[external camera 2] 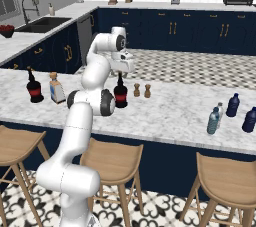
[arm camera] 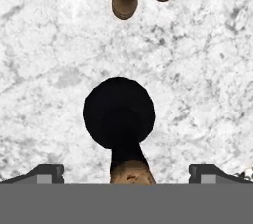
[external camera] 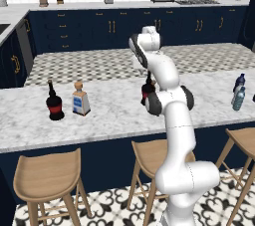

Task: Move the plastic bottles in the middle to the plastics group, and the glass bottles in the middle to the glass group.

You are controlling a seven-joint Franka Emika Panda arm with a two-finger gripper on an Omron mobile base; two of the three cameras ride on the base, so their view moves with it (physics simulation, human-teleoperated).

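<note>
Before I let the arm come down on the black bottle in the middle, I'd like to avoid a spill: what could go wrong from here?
The open pincer hangs right above the black bottle's long thin neck, so a slightly off descent could push it and tip the bottle. Two brown shakers stand just behind it and could be knocked if it slides. Carrying it to the glass group, it might bump the two brown shakers, which stand close together.

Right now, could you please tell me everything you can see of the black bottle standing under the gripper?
The black bottle has a round bulbous body, a red band, a long thin neck and a brownish top. It looks like dark glass. It stands upright on the marble counter, near two brown shakers. The gripper hangs above it, jaws open either side of the neck, not touching.
</note>
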